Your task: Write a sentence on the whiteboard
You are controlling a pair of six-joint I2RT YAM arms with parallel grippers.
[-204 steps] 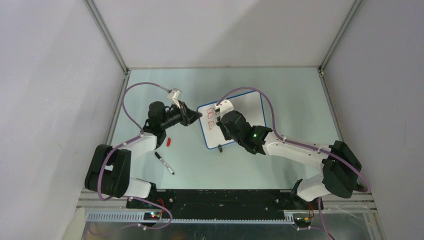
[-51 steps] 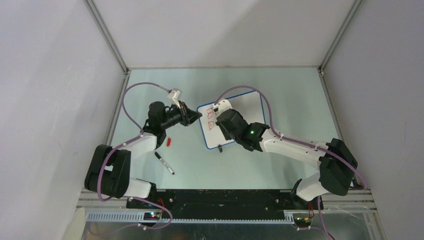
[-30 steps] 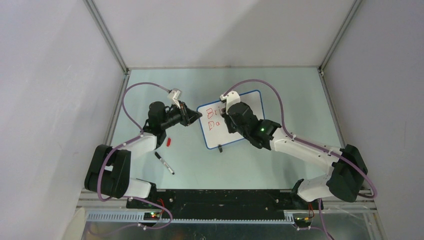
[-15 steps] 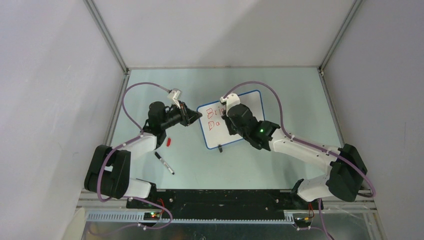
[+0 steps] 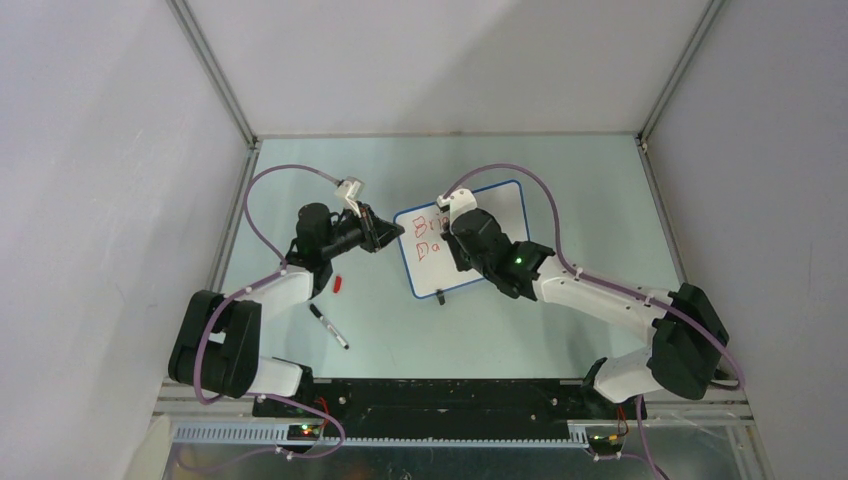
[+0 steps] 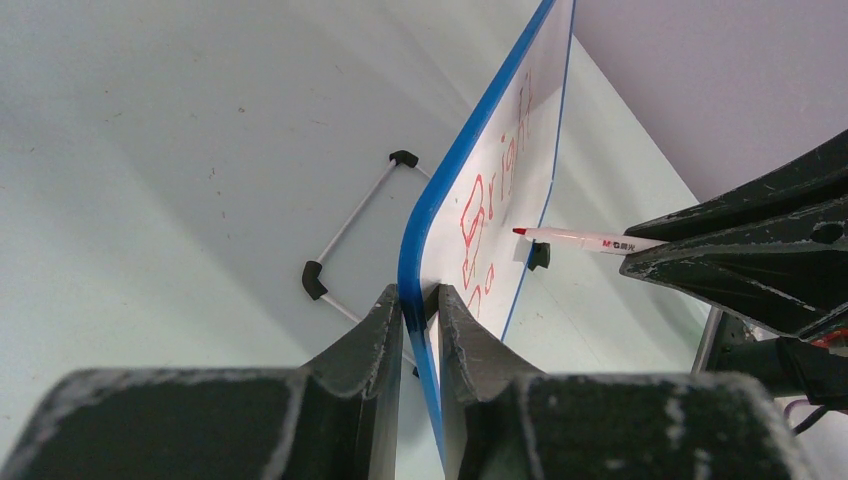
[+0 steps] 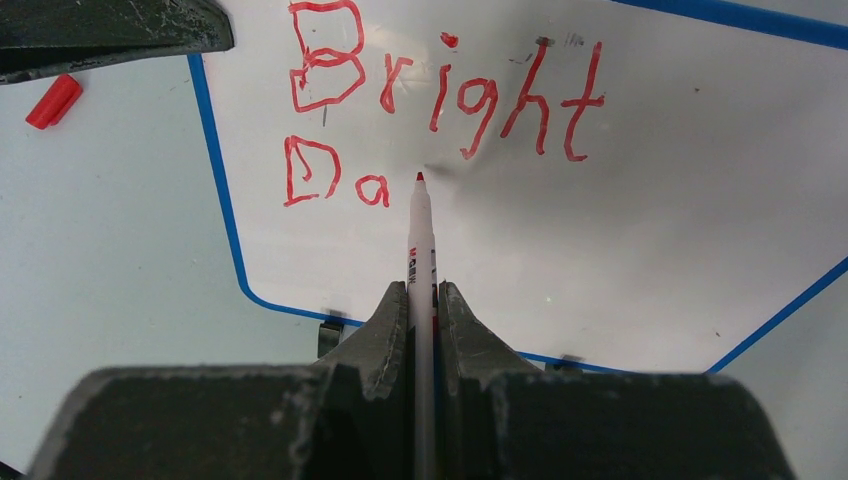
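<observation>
The whiteboard [image 5: 505,210] with its blue rim [image 6: 470,140] stands propped on the table. My left gripper [image 6: 420,297] is shut on its left edge. On its face [image 7: 640,230] the red sentence [image 7: 450,90] reads "Bright" with "Da" [image 7: 335,175] below. My right gripper [image 7: 424,290] is shut on a white marker [image 7: 420,250]. The marker's red tip [image 7: 420,178] sits just right of the "a", at or very near the board. In the top view the right gripper [image 5: 452,232] covers part of the writing.
A red marker cap [image 5: 339,284] lies on the table left of the board, also seen in the right wrist view as a red cap [image 7: 53,102]. A black marker [image 5: 328,326] lies nearer the front. A wire stand [image 6: 345,230] with black ends lies behind the board. Walls close in on three sides.
Over the last second the right gripper has shifted slightly down and left over the board with the marker. The left gripper and the board have stayed in place.
</observation>
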